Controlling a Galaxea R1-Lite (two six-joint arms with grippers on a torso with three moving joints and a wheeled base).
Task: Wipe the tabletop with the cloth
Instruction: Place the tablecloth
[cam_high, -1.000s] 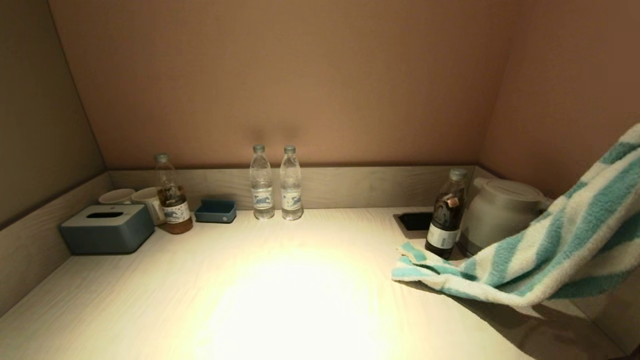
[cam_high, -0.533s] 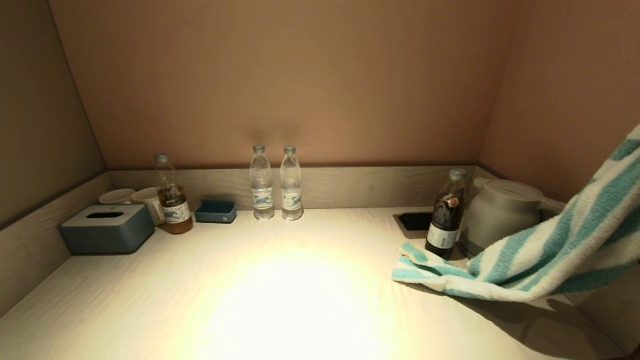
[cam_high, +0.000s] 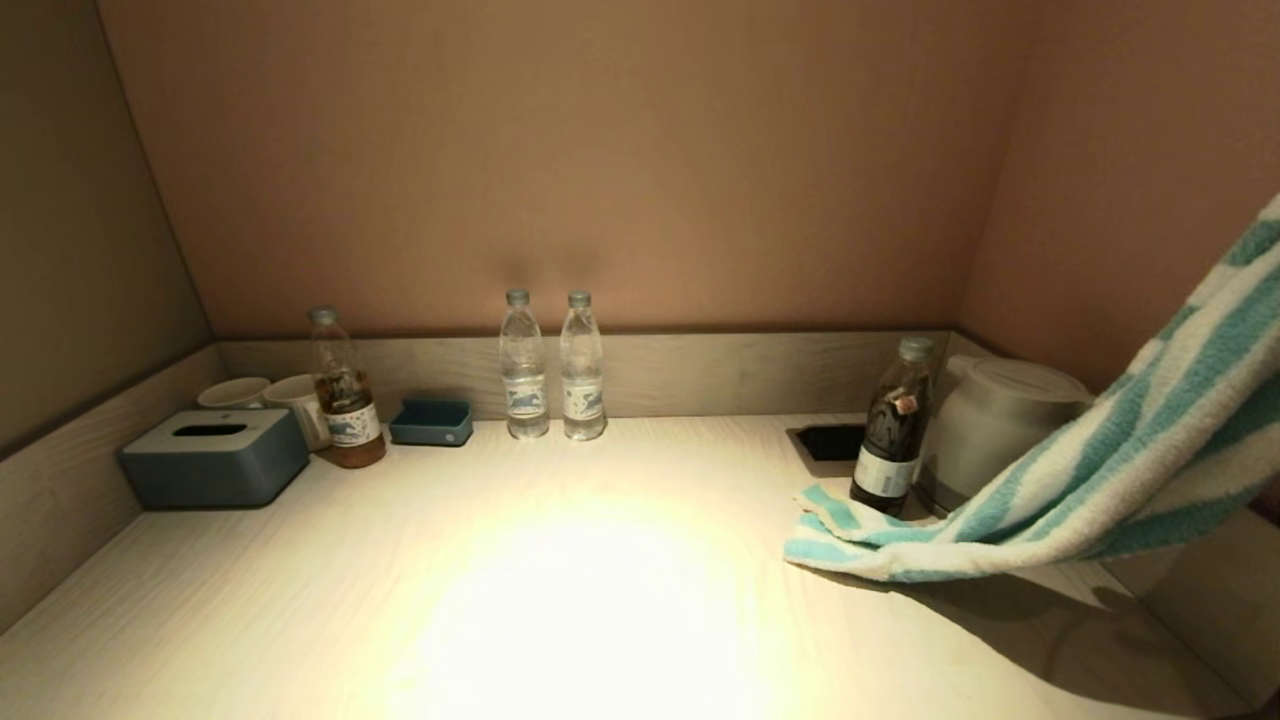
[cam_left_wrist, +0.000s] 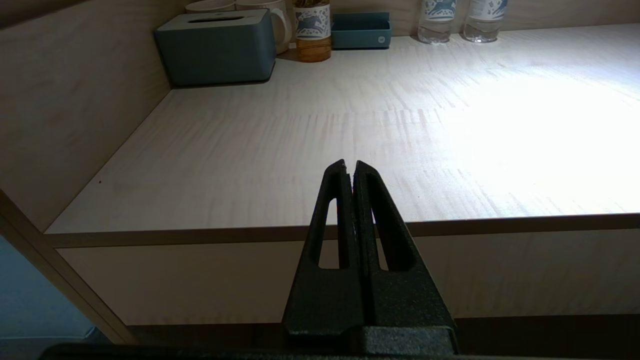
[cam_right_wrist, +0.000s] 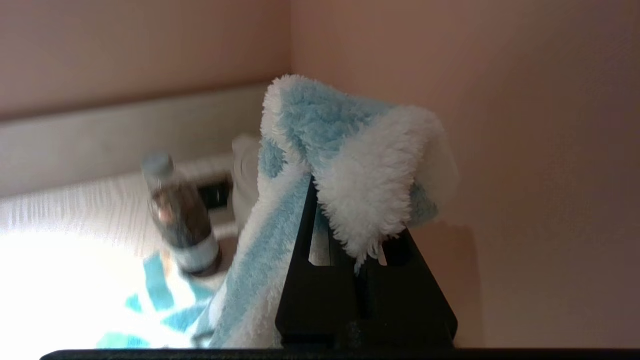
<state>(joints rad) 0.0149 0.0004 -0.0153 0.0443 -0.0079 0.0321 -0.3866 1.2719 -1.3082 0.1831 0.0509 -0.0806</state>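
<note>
The teal-and-white striped cloth (cam_high: 1100, 480) hangs slanted at the right, its upper end running out of the head view. Its lower end lies on the pale wood-grain tabletop (cam_high: 600, 560), right in front of a dark bottle (cam_high: 890, 430). In the right wrist view my right gripper (cam_right_wrist: 344, 210) is shut on a bunched fold of the cloth (cam_right_wrist: 360, 165), held up in the air near the right wall. My left gripper (cam_left_wrist: 350, 164) is shut and holds nothing. It is parked just off the tabletop's front edge (cam_left_wrist: 200, 235), toward the left.
A pale kettle (cam_high: 1000, 420) and a dark cutout (cam_high: 830, 442) sit behind the cloth's lower end. Along the back rim stand two water bottles (cam_high: 550, 365), a blue tray (cam_high: 432, 422), a tea bottle (cam_high: 345, 390), cups (cam_high: 270, 395) and a grey-blue tissue box (cam_high: 215, 458).
The cloth's raised end has moved higher, and the cloth has drawn straighter. Its lower end stays on the tabletop. The left arm has not moved.
</note>
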